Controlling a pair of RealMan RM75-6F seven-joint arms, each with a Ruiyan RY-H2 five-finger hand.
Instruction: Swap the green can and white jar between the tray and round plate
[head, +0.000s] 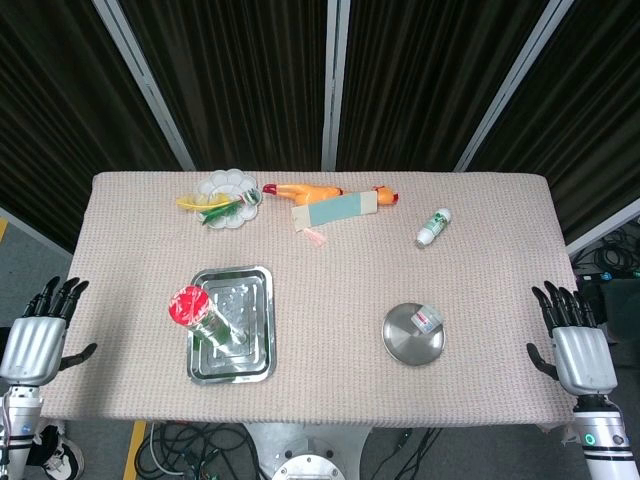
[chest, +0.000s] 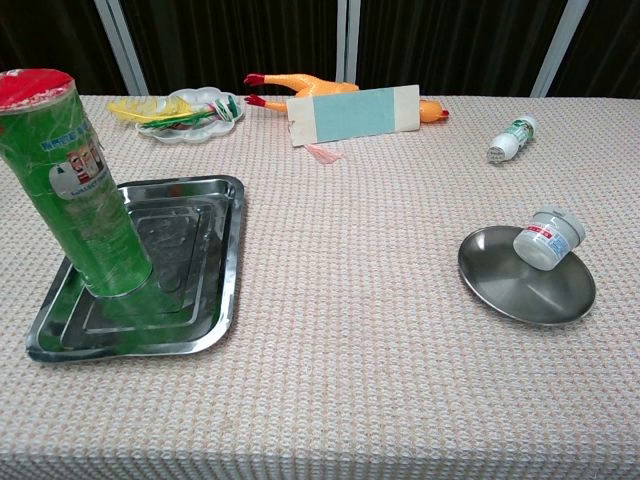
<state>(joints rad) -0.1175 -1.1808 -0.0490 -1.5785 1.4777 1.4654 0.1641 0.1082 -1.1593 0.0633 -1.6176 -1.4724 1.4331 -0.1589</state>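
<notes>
We see both views evenly and brightly lit from above, sharp throughout, with only soft short shadows, mild glare on the rectangular steel tray (chest: 225, 262) and the round metal plate (chest: 500, 277), and dark curtains behind.

We see a surface (head: 330, 260) under a beige woven cloth. Directly on it lie a steel tray (head: 262, 330), a round plate (head: 402, 345), a white scalloped dish (head: 228, 184), a rubber chicken (head: 310, 190), a teal card (head: 335, 209) and a small white bottle (head: 433, 228)
</notes>
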